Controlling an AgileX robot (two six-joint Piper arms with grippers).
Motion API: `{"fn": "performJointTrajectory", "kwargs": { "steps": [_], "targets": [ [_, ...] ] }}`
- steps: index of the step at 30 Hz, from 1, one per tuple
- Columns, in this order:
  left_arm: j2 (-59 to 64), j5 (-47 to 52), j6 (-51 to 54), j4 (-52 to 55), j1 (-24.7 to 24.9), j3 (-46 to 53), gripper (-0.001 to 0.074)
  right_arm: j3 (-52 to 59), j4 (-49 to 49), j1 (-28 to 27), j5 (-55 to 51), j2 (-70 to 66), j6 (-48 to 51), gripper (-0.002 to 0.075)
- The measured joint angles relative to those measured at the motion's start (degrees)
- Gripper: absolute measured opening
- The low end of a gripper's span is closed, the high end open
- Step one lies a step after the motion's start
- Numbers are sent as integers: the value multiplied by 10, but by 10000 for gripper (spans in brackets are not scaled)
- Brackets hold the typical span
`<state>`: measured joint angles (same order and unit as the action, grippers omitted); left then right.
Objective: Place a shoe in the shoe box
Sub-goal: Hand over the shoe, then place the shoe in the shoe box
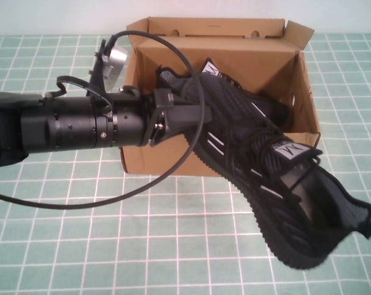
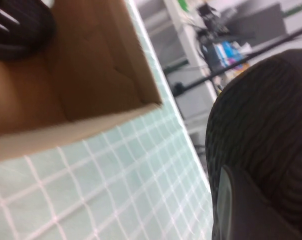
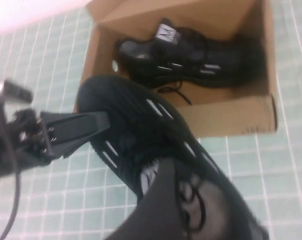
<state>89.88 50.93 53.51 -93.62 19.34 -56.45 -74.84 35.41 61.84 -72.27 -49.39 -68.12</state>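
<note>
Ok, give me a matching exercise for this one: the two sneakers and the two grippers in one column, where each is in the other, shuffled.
Things:
1. the shoe
2. twin sneaker
3. left gripper
4. right gripper

Places or states:
A. lying inside the shoe box
B. by the shoe's heel end, shown only by its own wrist camera
C. toe at the box's front edge, heel out over the table
D. clamped on the shoe's toe

Pairs: 1-C, 2-A, 3-D, 4-B
</note>
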Motion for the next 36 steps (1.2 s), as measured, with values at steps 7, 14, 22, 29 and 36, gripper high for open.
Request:
{"fn": "performJointTrajectory", "kwargs": {
  "steps": [7,14,22,29,36],
  "targets": [
    [-29,-80,2,-4,0,1,144,158,21,0,97,39,-222,616],
    [-41,-91,5,-10,0,2,144,246,171,0,297,30,-536,616],
    [-41,-81,5,-10,0,3,144,257,276,0,360,-23,-720,616],
    [-41,-62,5,-10,0,3,144,257,292,0,389,-81,-776,616],
    [-41,-52,5,-9,0,3,144,257,334,0,383,-102,-819,616]
  ]
}}
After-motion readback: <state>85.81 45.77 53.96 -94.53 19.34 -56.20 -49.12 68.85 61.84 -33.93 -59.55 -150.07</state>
